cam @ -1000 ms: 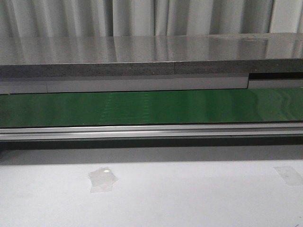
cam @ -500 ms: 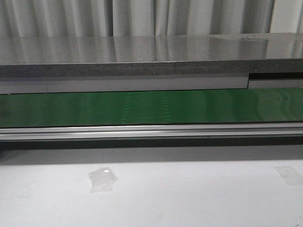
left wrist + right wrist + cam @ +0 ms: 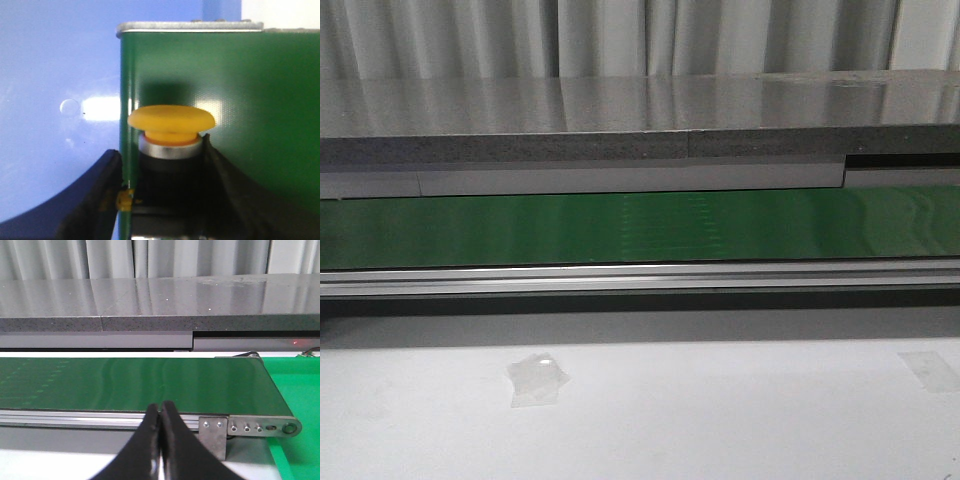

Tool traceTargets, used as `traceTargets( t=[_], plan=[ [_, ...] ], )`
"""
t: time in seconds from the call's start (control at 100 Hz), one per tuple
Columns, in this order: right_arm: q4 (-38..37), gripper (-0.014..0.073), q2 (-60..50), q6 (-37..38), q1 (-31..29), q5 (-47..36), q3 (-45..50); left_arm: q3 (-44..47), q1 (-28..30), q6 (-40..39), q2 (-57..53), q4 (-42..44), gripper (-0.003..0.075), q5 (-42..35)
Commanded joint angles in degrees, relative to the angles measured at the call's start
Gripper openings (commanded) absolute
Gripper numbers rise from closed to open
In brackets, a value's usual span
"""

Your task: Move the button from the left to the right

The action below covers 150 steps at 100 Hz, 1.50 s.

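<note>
The button has a round yellow-orange cap, a silver collar and a black body. It shows only in the left wrist view, between my left gripper's black fingers. The right-hand finger lies against the body, and a thin strip of belt shows beside the other. It is over one end of the green conveyor belt. My right gripper is shut and empty, in front of the belt's near rail by its roller end. Neither gripper shows in the front view, where the belt carries nothing.
A grey stone-like ledge runs behind the belt, with curtains beyond. Two pieces of clear tape lie on the white table. A metal bracket ends the belt's rail, and a green mat lies beyond it.
A faint dotted pattern on the belt has shifted to the right across the front view, so the belt is running. Nothing else has moved there.
</note>
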Motion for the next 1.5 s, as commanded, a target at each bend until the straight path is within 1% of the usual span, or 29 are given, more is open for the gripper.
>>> traceTargets(
  t=[0.0,0.07,0.12,0.17,0.4,0.59,0.68,0.84,1.09,1.2,1.49],
  plan=[
    [-0.7,-0.0068,-1.0,-0.1,0.0,-4.7,-0.9,-1.3,-0.4,-0.1,-2.7,-0.7,0.0405,-1.6],
    [-0.7,-0.0068,-1.0,-0.1,0.0,-4.7,-0.9,-1.3,-0.4,-0.1,-2.7,-0.7,0.0507,-1.6],
    [-0.7,-0.0068,-1.0,-0.1,0.0,-4.7,-0.9,-1.3,-0.4,-0.1,-2.7,-0.7,0.0552,-1.6],
    [-0.7,-0.0068,-1.0,-0.1,0.0,-4.7,-0.9,-1.3,-0.4,-0.1,-2.8,-0.7,0.0573,-1.6],
    [-0.7,-0.0068,-1.0,-0.1,0.0,-4.7,-0.9,-1.3,-0.4,0.0,-5.8,-1.7,0.0574,-0.7],
    [-0.7,-0.0068,-1.0,-0.1,0.0,-4.7,-0.9,-1.3,-0.5,0.1,-12.0,-3.3,0.0574,-0.3],
    [-0.7,-0.0068,-1.0,-0.1,0.0,-4.7,-0.9,-1.1,-0.9,2.0,-15.1,-5.0,0.0574,-1.2],
    [-0.7,-0.0068,-1.0,-0.1,0.0,-4.7,-0.9,2.9,-3.2,2.4,-22.1,-5.2,0.0574,-6.9],
    [-0.7,-0.0068,-1.0,-0.1,0.0,-4.7,-0.9,16.5,-9.2,2.4,-35.9,-5.2,0.0573,-21.6],
    [-0.7,-0.0068,-1.0,-0.1,0.0,-4.7,-0.9,22.3,-11.2,2.4,-42.5,-5.2,0.0567,-26.0],
    [-0.7,-0.0068,-1.0,-0.1,0.0,-4.7,-0.9,36.8,-11.4,2.4,-60.0,-6.4,0.0567,-33.9]
  ],
)
